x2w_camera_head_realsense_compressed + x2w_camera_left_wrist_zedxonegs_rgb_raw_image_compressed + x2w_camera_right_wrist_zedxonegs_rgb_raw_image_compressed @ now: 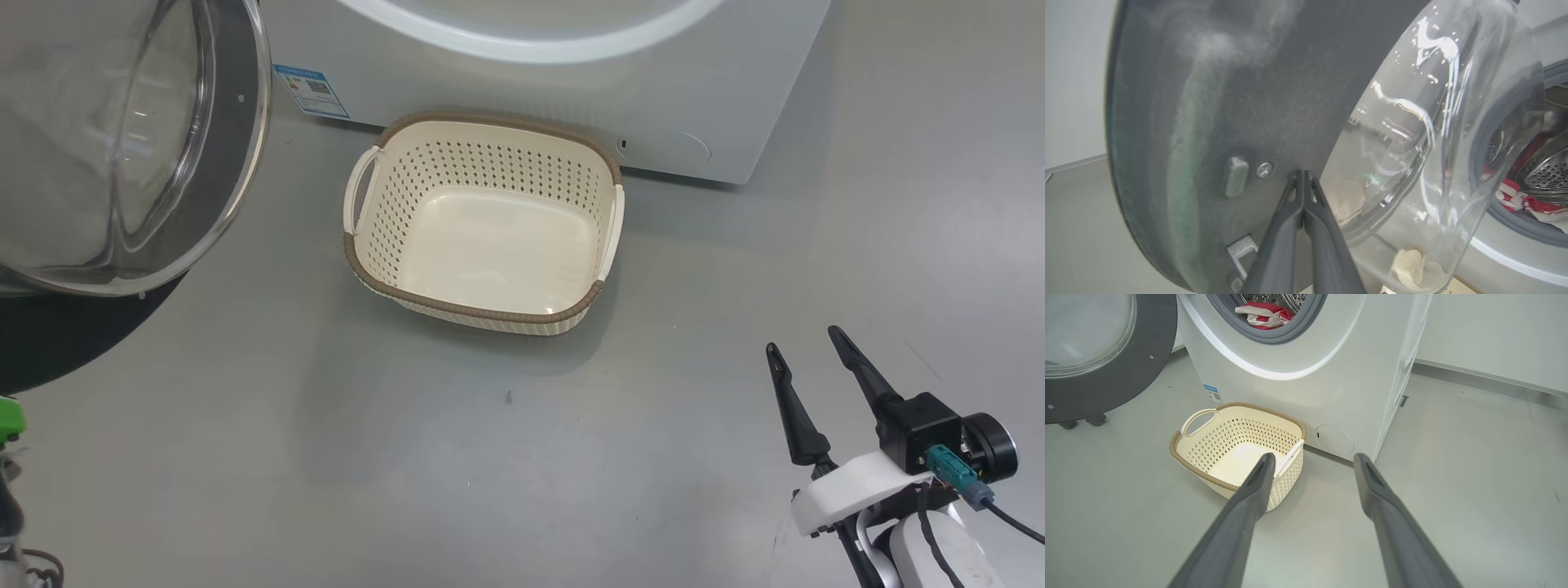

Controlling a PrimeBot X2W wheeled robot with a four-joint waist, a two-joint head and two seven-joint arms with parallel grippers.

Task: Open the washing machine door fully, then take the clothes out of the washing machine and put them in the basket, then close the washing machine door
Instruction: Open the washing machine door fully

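Observation:
The washing machine door (122, 139) stands swung open at the upper left of the head view, its black rim and clear glass bowl facing me. My left gripper (1302, 175) is shut, tips against the door's dark inner rim (1208, 122) beside a screw, holding nothing. Red and white clothes (1263, 316) lie in the drum of the washing machine (1306, 396); they also show as clothes (1523, 200) past the glass. The cream basket (482, 310) sits empty on the floor before the machine. My right gripper (804, 347) hangs open at the lower right, well clear of the basket (1188, 457).
Grey floor (490, 457) spreads between the basket and my right arm. A blue label (312, 90) is on the machine's lower front. A round service cover (1334, 439) sits low on the machine. A pale wall (1494, 335) runs behind on the right.

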